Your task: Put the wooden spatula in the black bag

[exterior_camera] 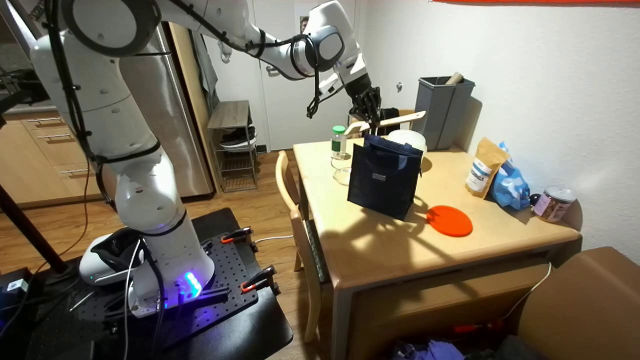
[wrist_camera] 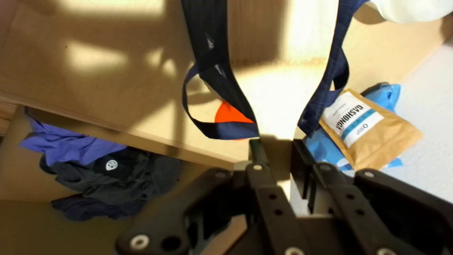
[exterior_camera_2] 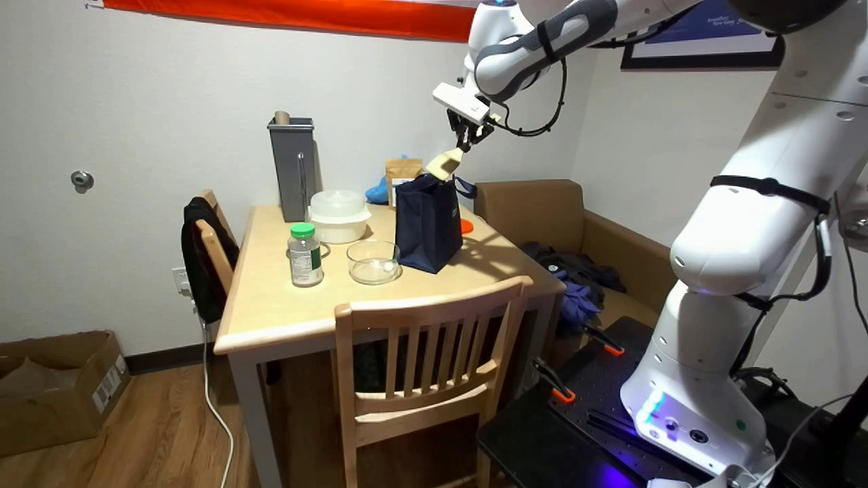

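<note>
The wooden spatula (exterior_camera: 404,119) is pale and lies roughly level above the black bag (exterior_camera: 385,182), handle towards the grey bin in this exterior view. Its blade also shows in an exterior view (exterior_camera_2: 444,165) and, large, in the wrist view (wrist_camera: 283,81). My gripper (exterior_camera: 372,121) is shut on the spatula; in the wrist view the fingers (wrist_camera: 277,148) sit on both sides of its neck. The bag stands upright on the table, dark navy-black, and shows in an exterior view (exterior_camera_2: 427,224). In the wrist view its strap (wrist_camera: 230,130) loops out beside the blade, which hides the bag's opening.
An orange disc (exterior_camera: 450,220) lies beside the bag. A glass bowl (exterior_camera_2: 374,263), green-lidded jar (exterior_camera_2: 305,257) and white container (exterior_camera_2: 339,217) stand near it. A tall grey bin (exterior_camera: 442,112), brown pouch (exterior_camera: 485,167) and blue packet (exterior_camera: 511,184) are by the wall.
</note>
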`<control>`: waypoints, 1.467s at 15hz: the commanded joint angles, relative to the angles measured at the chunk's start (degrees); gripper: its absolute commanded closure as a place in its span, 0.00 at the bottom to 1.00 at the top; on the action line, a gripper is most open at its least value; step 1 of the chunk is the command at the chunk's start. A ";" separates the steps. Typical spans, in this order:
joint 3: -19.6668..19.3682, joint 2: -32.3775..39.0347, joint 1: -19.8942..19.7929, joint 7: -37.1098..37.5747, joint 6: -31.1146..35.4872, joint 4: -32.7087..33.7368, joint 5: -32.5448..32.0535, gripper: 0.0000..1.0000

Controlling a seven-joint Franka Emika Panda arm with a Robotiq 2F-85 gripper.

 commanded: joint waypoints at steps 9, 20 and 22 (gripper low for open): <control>-1.69 10.42 0.82 32.27 5.97 8.41 -36.85 0.94; -3.51 11.73 1.61 34.37 5.04 6.30 -39.80 0.94; -3.62 11.53 1.94 35.05 4.81 5.38 -41.45 0.94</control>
